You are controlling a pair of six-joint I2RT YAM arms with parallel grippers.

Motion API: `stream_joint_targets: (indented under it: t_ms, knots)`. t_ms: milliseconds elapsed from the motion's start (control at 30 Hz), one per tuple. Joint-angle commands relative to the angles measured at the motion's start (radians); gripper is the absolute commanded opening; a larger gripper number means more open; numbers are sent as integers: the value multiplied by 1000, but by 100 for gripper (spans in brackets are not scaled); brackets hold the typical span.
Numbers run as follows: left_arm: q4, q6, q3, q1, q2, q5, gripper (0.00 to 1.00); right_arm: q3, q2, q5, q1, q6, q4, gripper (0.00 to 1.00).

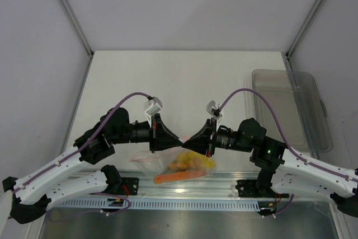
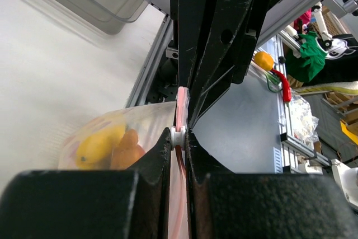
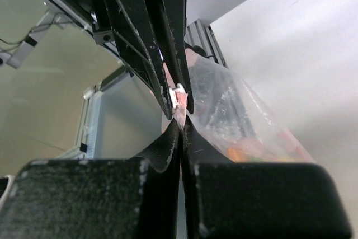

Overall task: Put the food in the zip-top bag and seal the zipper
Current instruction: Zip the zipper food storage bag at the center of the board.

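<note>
**Both grippers pinched on the bag's zipper at the table's near edge**

A white table point(image 1: 184, 76) fills the overhead view. Pale grey-white walls point(image 1: 190, 4) box it in at 9, 12 and 3 o'clock, with metal posts running up the two far corners. At 6 o'clock the tabletop ends in an aluminium rail point(image 1: 224, 186), where the two arm bases are bolted. A rigid grey-clear tray point(image 1: 291, 110) lies flat at 3 o'clock, well apart from everything else.

The white arms come in from 7 and 5 o'clock, and their black wrists meet nose to nose near the rail. The zip-top bag point(image 1: 146, 162) hangs just under that meeting point, at 6 o'clock above the table's near edge, crinkled. The food point(image 1: 190, 163) is inside it: yellow pieces bunched together, and a long orange piece point(image 1: 173, 177) on the rail side.

The left gripper point(image 2: 179, 135) is nearly closed, its fingers clamped on the zipper point(image 2: 181, 102), the pink-red strip standing on edge, with a small white part at the fingertips. The right gripper point(image 3: 180, 124) is fully closed, tip to tip with the left, nipping the same strip.

In the left wrist view, a grey bench beyond the rail carries an orange ball point(image 2: 264, 60) and a red chilli-shaped piece point(image 2: 284, 87). Any lettering there is too small to read.
</note>
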Motion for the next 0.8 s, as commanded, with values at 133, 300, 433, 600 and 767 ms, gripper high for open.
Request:
stream_joint_targets:
  t_ms: [133,300,433,600,767]
  knots:
    - [-84,27,30,5,7,7,1,-6,-9,69,-20,67,189,0]
    - [-104,35,24,5,-10,-3,1,-16,-40,70,-37,73,186,0]
    - [-118,35,23,7,-19,-7,0,-9,-58,93,-40,64,150,0]
    - [-151,41,32,7,-32,-30,1,-8,-98,116,-43,49,96,0]
    - [-208,58,67,9,-41,-58,1,47,-97,38,-49,-2,5,0]
